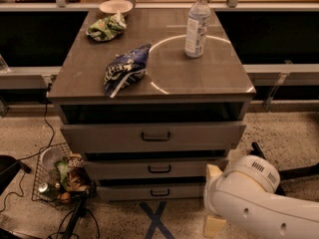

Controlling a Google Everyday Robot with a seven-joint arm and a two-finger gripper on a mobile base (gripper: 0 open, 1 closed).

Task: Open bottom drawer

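While the bottom drawer (124,193) looks fully shut beneath the other two, its handle (160,192) untouched, the gripper (211,199) hovers just right of that drawer's front, open, so reaching, grasping and pulling all remain.

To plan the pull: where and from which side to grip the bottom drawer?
Probably grip the dark handle at the centre of the bottom drawer, from the front: it is a horizontal bar. The gripper is low, to its right.
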